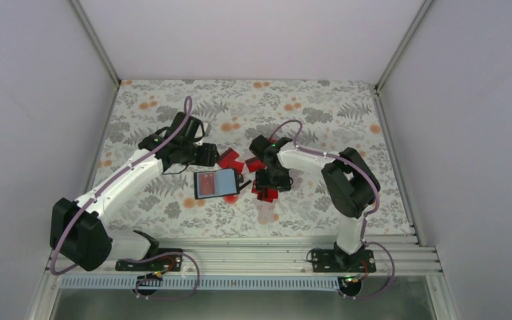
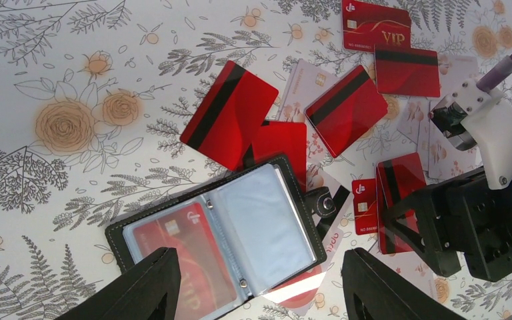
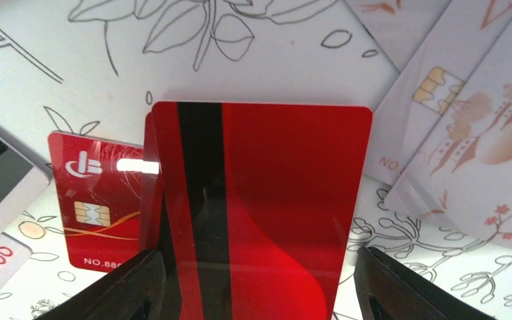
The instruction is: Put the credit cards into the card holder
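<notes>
1. Right wrist view: the right gripper [image 3: 260, 267] closes on a black-striped red card [image 3: 273, 187] at its edges, to lift it for carrying to a sleeve.
2. The card holder [image 2: 267, 220] lies open at that gripper's 9 o'clock seen from above, with one red VIP card [image 2: 187, 260] sleeved.
3. The left gripper [image 2: 260, 287] hovers over it, fingers apart, probably to steady it.

1. the white left arm [image 1: 123, 180] reaches from its near-left base toward the far middle.
2. its black left gripper [image 2: 260, 293] points down, fingers spread wide.
3. the white right arm [image 1: 307, 160] folds at a raised elbow and stretches left.
4. its black right gripper [image 3: 260, 297] points down, closing on a red plastic card with a black stripe [image 3: 273, 200] at its edges.
</notes>
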Robot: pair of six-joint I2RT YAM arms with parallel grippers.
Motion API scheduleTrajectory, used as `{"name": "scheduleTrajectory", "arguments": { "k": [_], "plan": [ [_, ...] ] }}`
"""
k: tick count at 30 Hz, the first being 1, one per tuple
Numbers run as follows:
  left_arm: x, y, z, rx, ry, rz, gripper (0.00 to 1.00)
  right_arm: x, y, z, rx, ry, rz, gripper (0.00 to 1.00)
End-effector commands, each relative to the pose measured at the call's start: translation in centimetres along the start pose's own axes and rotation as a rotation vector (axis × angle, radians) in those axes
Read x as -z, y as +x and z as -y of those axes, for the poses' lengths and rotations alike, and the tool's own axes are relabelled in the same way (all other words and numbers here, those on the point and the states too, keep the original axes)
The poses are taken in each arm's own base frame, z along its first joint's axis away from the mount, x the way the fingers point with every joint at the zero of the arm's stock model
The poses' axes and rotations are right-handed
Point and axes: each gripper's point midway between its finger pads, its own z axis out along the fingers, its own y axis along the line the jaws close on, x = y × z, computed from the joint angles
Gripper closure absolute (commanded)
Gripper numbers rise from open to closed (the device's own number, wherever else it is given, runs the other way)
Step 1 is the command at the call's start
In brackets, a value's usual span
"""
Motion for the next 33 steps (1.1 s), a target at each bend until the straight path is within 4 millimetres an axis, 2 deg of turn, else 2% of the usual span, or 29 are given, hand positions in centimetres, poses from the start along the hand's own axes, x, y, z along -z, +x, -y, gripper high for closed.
{"name": "scheduleTrajectory", "arguments": {
  "k": [1, 8, 14, 25, 33],
  "plan": [
    [0.4, -0.7, 0.6, -0.019, 0.022, 0.021, 0.38, -1.5, 0.2, 0.8, -0.006, 0.017, -0.019, 0.29],
    [0.2, -0.4, 0.5, -0.010, 0.018, 0.012, 0.38, -2.7, 1.3, 2.0, -0.009, 0.029, -0.035, 0.44],
    [0.1, -0.5, 0.5, -0.009, 0.016, 0.007, 0.38, -3.0, 1.9, 2.9, -0.010, 0.047, -0.035, 0.45],
    [0.4, -1.3, 0.9, 0.019, 0.023, 0.013, 0.38, 0.7, 0.5, 1.2, 0.041, -0.042, 0.044, 0.46],
    [0.6, -1.7, 1.2, 0.049, 0.035, 0.023, 0.38, 1.4, 0.5, 0.6, 0.066, -0.075, 0.058, 0.45]
  ]
}}
